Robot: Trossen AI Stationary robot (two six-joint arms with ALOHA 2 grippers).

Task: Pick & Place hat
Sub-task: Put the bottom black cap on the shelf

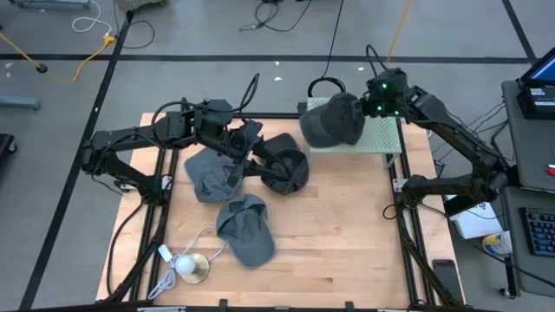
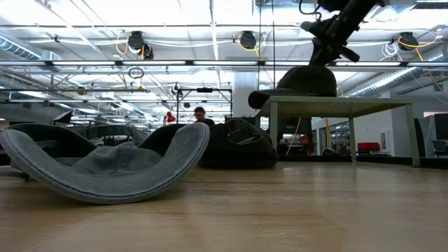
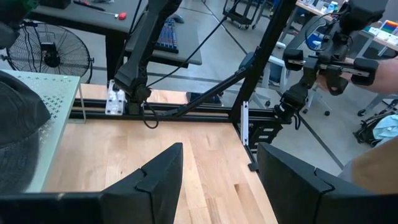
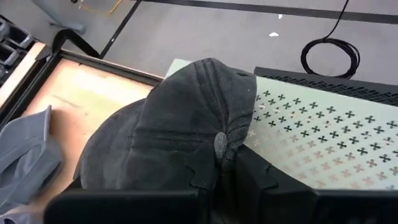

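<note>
A dark grey cap [image 1: 332, 121] lies on the left end of a pale green perforated stand [image 1: 386, 137] at the table's far right. Its brim [image 2: 262, 98] juts past the stand's edge. My right gripper [image 4: 229, 180] is shut on the cap's crown. My left gripper [image 3: 221, 177] is open and empty. It hovers at the far left [image 1: 250, 139], over three more caps on the table: a grey one [image 1: 206, 178], a black one [image 1: 288, 166] and a grey one nearer [image 1: 247, 230]. My right gripper pinches a fold of the cap's crown [image 4: 225, 160] between its two fingers, just beside the top button [image 4: 220, 144]. The fingers come from above, slanting in from the table's right. The cap rests on the stand's top, crown up.
A white plug with a cord and a gold disc [image 1: 186, 267] lie at the table's near left corner. Black frame rails [image 1: 408, 234] run along the table's left and right sides. Bare wood [image 1: 338, 234] lies between the caps and the right rail.
</note>
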